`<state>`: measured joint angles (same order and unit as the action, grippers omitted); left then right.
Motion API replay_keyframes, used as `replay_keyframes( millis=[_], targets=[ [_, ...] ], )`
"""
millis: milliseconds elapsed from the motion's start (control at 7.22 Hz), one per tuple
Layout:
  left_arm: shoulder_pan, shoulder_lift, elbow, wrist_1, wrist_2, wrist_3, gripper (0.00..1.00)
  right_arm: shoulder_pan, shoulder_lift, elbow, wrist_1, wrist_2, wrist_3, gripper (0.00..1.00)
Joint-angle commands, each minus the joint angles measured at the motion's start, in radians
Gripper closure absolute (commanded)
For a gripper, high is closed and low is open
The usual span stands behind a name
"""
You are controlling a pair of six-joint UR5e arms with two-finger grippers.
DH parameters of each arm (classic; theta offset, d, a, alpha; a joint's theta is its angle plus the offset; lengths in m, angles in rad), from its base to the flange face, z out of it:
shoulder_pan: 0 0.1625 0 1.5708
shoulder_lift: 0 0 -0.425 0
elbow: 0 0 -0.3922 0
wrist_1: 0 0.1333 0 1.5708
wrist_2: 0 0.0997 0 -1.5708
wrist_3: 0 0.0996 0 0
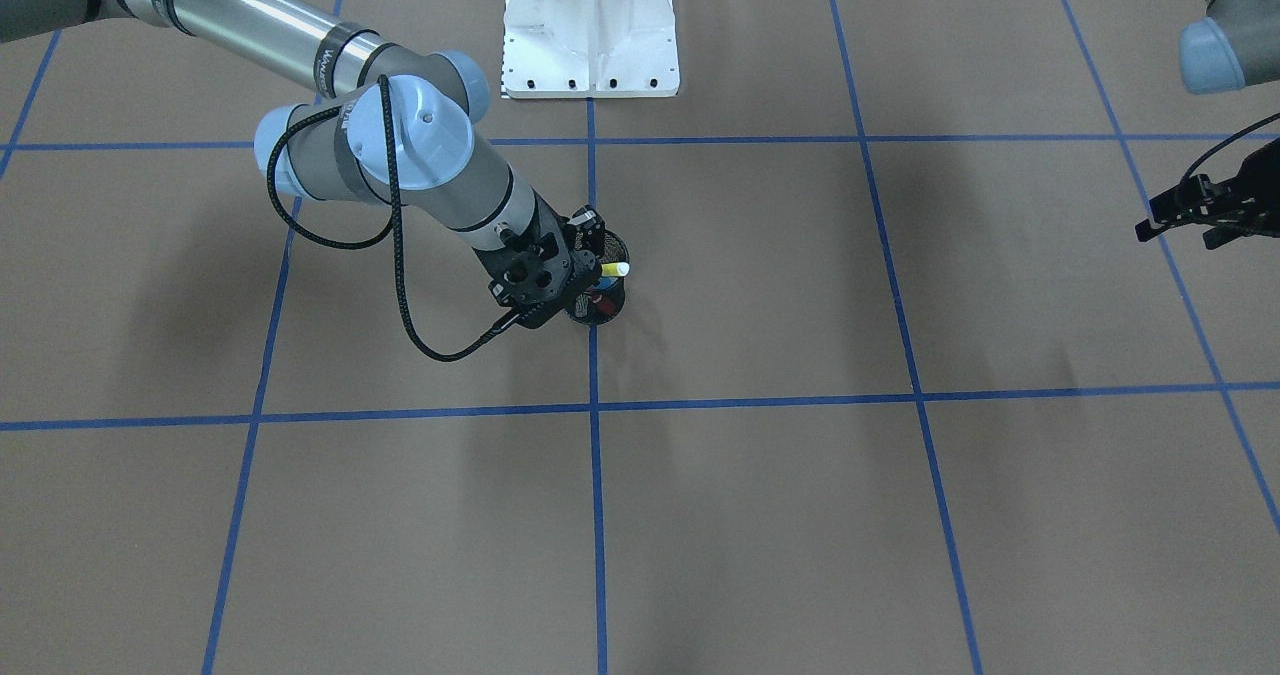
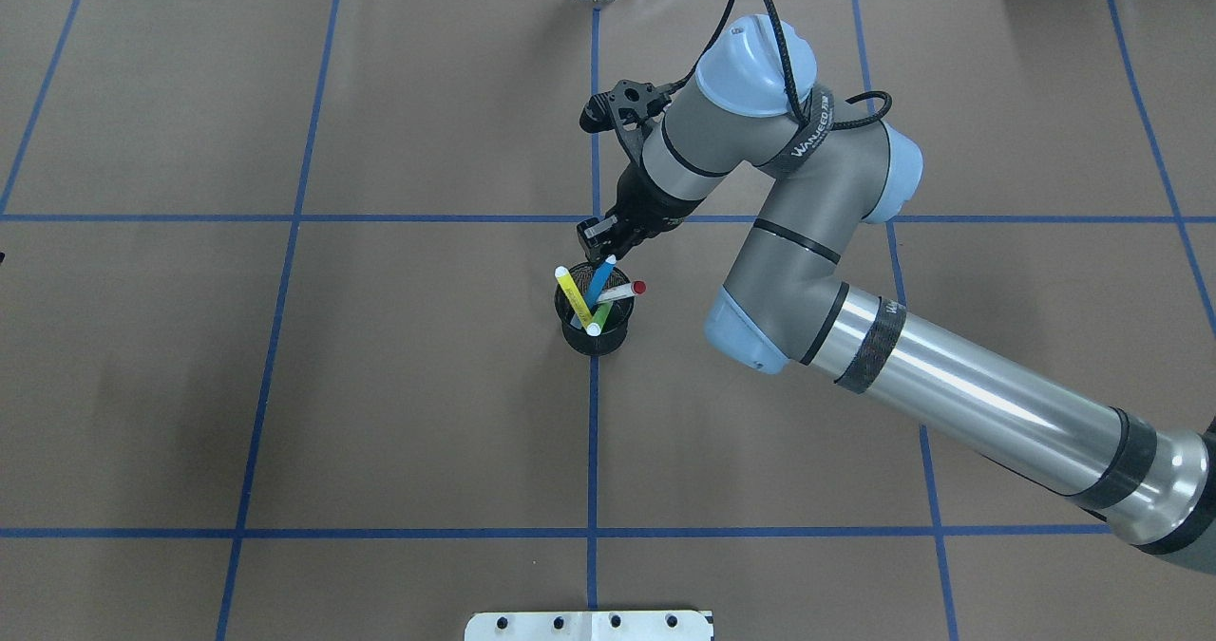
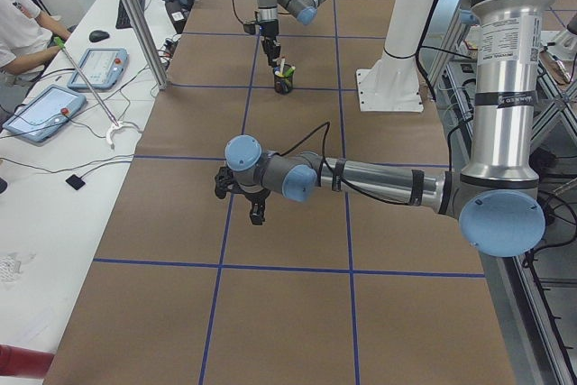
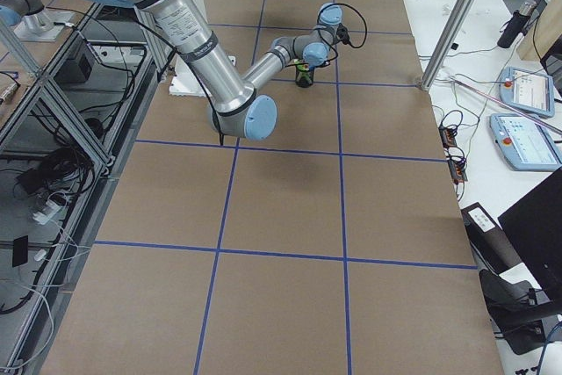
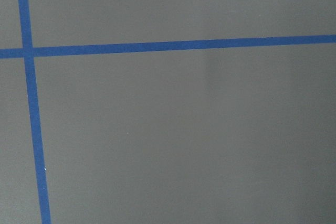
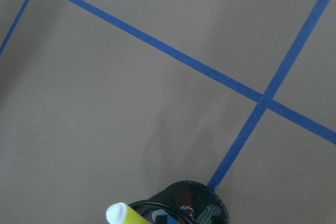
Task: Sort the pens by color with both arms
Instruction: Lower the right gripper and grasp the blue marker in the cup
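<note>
Four pens stand in a black mesh cup (image 2: 594, 335) on the middle blue line: a yellow one (image 2: 570, 292), a blue one (image 2: 598, 285), a lime green one (image 2: 600, 318) and a white one with a red end (image 2: 622, 291). My right gripper (image 2: 606, 254) hangs just above the cup's far side, with its fingers at the top of the blue pen. It looks open and holds nothing. The right wrist view shows the cup (image 6: 184, 203) and the yellow pen's pale tip (image 6: 122, 213). My left gripper (image 1: 1178, 235) hovers open and empty far off to the side.
The brown table is marked with blue tape lines (image 2: 593, 432). The white pedestal base (image 1: 590, 30) stands at the robot's edge. The left wrist view shows only bare table and tape (image 5: 157, 46). An operator's desk with tablets (image 3: 54, 105) lies beyond the far edge.
</note>
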<state>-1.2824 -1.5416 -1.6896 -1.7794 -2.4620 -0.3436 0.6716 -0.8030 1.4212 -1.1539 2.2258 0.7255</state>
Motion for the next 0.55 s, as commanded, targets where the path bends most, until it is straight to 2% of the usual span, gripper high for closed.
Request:
replay_keyframes(
  millis=[0,277,415],
  targets=[
    [0.0,0.0,0.001,0.0,-0.002,0.0,0.01,-0.001,-0.004,0.002,-0.003,0.002,0.0,0.61],
    [0.0,0.0,0.001,0.0,-0.003,-0.001,0.01,-0.001,-0.007,0.002,-0.004,0.002,0.0,0.61],
    [0.0,0.0,-0.007,-0.002,-0.005,-0.038,0.01,-0.001,-0.007,0.002,-0.004,0.002,0.0,0.68]
  ],
)
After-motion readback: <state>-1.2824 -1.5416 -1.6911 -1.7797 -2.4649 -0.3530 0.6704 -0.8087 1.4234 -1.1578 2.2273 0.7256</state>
